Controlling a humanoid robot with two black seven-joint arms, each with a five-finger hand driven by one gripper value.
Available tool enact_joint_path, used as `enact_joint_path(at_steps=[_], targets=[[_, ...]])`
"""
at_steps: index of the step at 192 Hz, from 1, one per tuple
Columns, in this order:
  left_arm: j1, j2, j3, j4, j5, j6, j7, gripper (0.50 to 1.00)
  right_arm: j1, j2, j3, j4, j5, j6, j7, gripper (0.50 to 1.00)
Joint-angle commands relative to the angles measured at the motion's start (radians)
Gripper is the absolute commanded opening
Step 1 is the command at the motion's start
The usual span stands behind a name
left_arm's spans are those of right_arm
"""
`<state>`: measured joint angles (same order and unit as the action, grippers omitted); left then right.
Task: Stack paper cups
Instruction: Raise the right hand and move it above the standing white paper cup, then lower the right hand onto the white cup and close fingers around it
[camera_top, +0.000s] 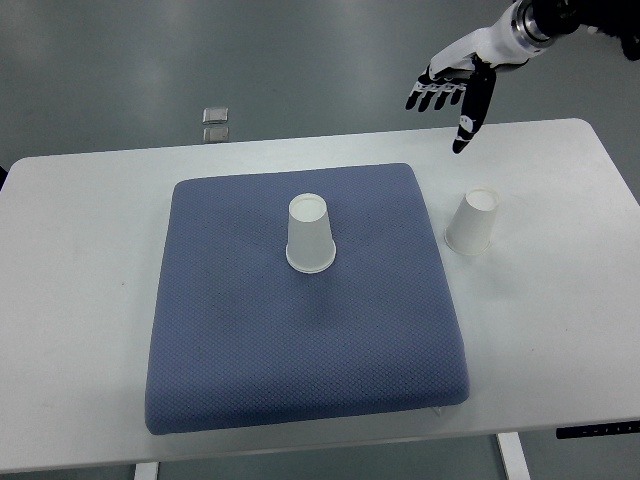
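Two white paper cups stand upside down. One cup (310, 234) is near the middle of the blue cushion (250, 350). The other cup (472, 222) sits on the white table just off the cushion's right edge. My right hand (450, 95) hangs in the air above the table's far right edge, fingers spread and pointing down, holding nothing. It is well above and behind the right cup, apart from it. The left arm does not show.
The white table (80, 300) spans the view, with bare margins left and right of the cushion. A small metal fitting (215, 124) lies on the grey floor beyond the far edge.
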<state>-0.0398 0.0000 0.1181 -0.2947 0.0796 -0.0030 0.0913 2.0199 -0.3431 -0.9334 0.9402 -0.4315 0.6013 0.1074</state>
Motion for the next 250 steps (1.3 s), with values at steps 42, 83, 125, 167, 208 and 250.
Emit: enact_joint_path(at_steps=[42,83,125,167,208,250], targets=[[0.0,0.0,0.0,0.009,0.0,0.002,0.001,1.0,0.244,-0.054,-0.053,0.187,-0.044,0.01,-0.049,0.921],[0.0,0.0,0.002,0.006,0.0,0.0,0.001,1.0,0.261,-0.059,-0.05,0.209,-0.046,0.01,-0.048,0.919],[0.001,0.0,-0.002,0.009,0.0,0.0,0.001,1.0,0.045,-0.03,-0.064,0.104,-0.052,-0.063,-0.052,0.919],[0.003,0.0,-0.005,0.011,0.0,0.0,0.001,1.0,-0.156,0.021,-0.054,-0.027,-0.044,-0.166,-0.078,0.919],[0.009,0.0,-0.005,0.012,-0.001,0.002,0.001,1.0,-0.296,0.067,-0.047,-0.097,-0.039,-0.23,-0.08,0.917],[0.012,0.0,-0.005,0.023,-0.001,0.002,0.001,1.0,-0.399,0.119,-0.047,-0.19,-0.038,-0.262,-0.08,0.917]])
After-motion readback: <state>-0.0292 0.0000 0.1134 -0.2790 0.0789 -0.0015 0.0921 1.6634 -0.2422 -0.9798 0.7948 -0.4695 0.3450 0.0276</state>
